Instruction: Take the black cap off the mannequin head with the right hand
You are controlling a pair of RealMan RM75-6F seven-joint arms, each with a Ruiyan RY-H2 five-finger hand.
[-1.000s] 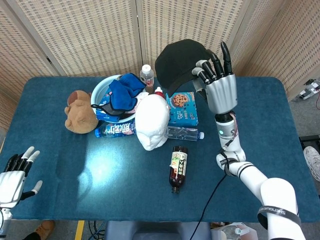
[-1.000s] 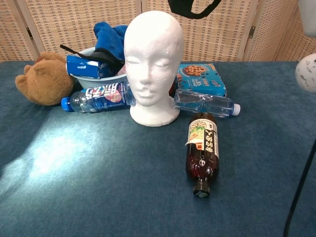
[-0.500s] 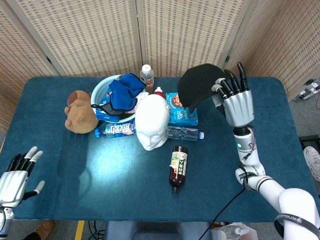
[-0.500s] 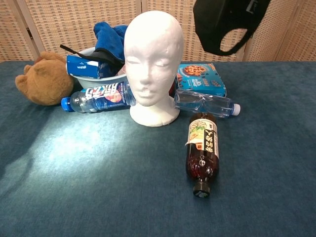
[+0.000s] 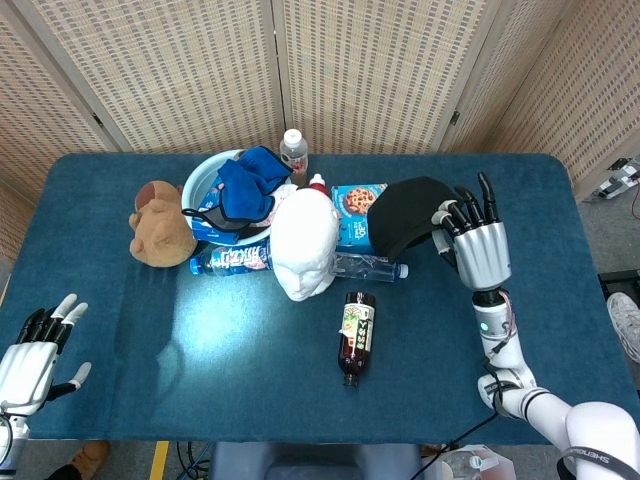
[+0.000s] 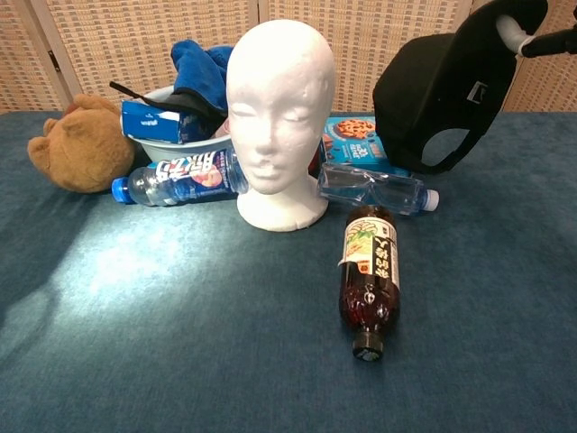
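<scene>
- Clearly off the white foam mannequin head (image 5: 305,243), the black cap (image 5: 403,213) hangs in the air to that head's right, over the clear water bottle (image 6: 377,189) and the blue cookie box (image 5: 354,212).
- Right hand (image 5: 474,246) holds the cap at its edge, fingers (image 5: 470,208) pointing up behind the fabric.
- Left hand (image 5: 33,347) sits at the table's (image 5: 150,380) near left corner, fingers spread, holding nothing.
- Dark tea bottle (image 5: 354,335) lies in front of the mannequin head; a brown plush toy (image 5: 160,223) and a blue-labelled bottle (image 6: 178,177) lie to its left.
</scene>
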